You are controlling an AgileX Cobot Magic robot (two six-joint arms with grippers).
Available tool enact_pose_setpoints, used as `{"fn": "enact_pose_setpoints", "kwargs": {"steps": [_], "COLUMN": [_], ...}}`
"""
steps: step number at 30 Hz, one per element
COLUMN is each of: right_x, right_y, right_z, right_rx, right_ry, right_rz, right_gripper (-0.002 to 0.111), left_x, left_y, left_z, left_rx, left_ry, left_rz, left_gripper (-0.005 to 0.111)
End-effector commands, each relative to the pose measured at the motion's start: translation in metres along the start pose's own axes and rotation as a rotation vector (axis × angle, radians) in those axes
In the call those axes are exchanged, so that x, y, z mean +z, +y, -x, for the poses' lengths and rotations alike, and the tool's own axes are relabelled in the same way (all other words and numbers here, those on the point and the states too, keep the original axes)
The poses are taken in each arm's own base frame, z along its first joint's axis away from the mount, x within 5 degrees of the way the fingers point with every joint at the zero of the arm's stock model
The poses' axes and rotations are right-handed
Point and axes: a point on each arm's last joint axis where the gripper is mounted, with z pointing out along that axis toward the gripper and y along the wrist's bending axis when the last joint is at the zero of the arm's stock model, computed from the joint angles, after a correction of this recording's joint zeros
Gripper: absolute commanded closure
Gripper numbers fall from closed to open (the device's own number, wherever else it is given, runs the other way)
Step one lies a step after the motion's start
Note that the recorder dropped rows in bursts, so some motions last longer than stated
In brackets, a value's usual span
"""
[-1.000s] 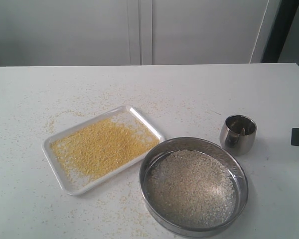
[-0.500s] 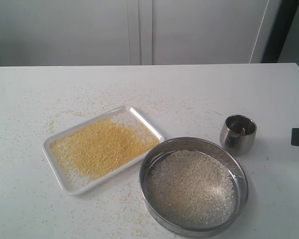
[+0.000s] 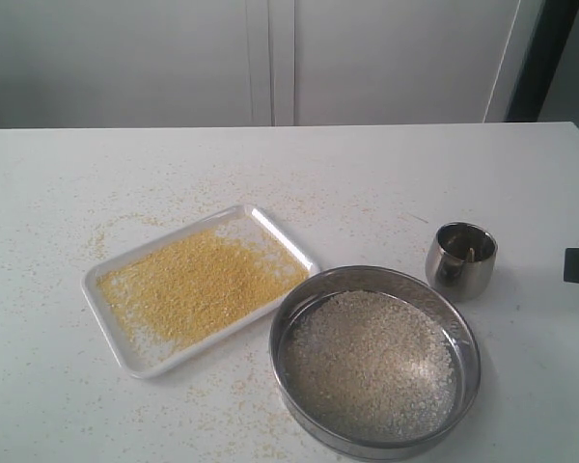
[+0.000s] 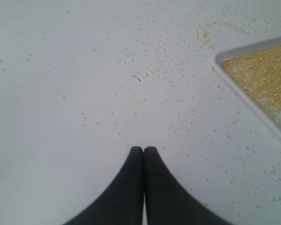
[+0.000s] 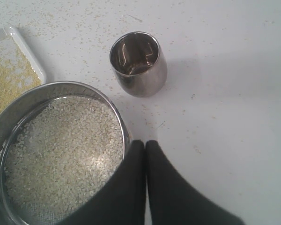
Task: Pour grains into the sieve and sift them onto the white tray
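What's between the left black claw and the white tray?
Only tabletop with scattered crumbs separates the left gripper and the white tray; the left wrist view shows it.

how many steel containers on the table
2. The sieve lies right of the white tray, nearest the camera; the steel cup stands upright beyond the sieve's right side, apart from it. None appear hidden.
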Motion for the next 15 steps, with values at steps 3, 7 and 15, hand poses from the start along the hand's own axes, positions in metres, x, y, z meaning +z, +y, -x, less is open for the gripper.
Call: {"fn": "enact_pose_setpoints", "kwargs": {"steps": [3,7,15], "right_x": [-0.0005,-0.0005,-0.0005], "right_y": [-0.0002,-0.0002,-0.0002], "right_z": [-0.0011,-0.0011,-0.0011], "right_rx": [-0.003,-0.003,-0.003], "right_ry": [-0.004,-0.004,-0.004], "right_rz": [-0.001,-0.001,-0.001], "right_gripper": [0.108,0.108,0.108], "left_x": [0.0012,0.0012,0.0012], "left_y": [0.0008,0.0008,-0.0002], "left_z": [-0.0039,-0.0039,-0.0036], "left_rx": [0.012,0.02,0.048], "left_ry": [0.016,0.016,0.013], "left_rz": [0.005,0.005,-0.006], "left_gripper": [0.107,0.107,0.107]}}
